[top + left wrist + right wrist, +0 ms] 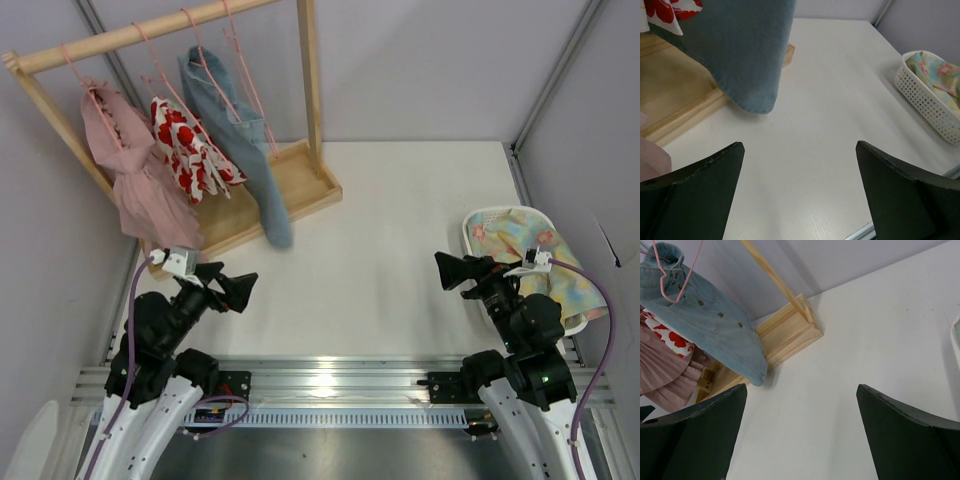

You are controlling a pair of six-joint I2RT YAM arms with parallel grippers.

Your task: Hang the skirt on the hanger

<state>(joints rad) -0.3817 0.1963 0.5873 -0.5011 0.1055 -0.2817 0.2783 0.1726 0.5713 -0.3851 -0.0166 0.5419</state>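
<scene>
The light blue denim skirt (240,140) hangs from a thin pink hanger (210,70) on the wooden rack's rail, and its hem reaches down past the rack's base. The left wrist view shows that hem (740,55) close ahead. The right wrist view shows the skirt (710,325) with the pink hanger (663,277) at its waistband. My left gripper (238,290) (800,145) stands open over the bare table, short of the skirt. On the right side my right gripper (442,272) (801,386) is open too, with nothing between its fingers.
The wooden rack (300,185) fills the far left corner. It also carries a pale pink ruffled dress (135,180) and a white garment with red flowers (185,145). A white basket (470,235) (925,100) with floral cloth sits at the right edge. Walls enclose the table.
</scene>
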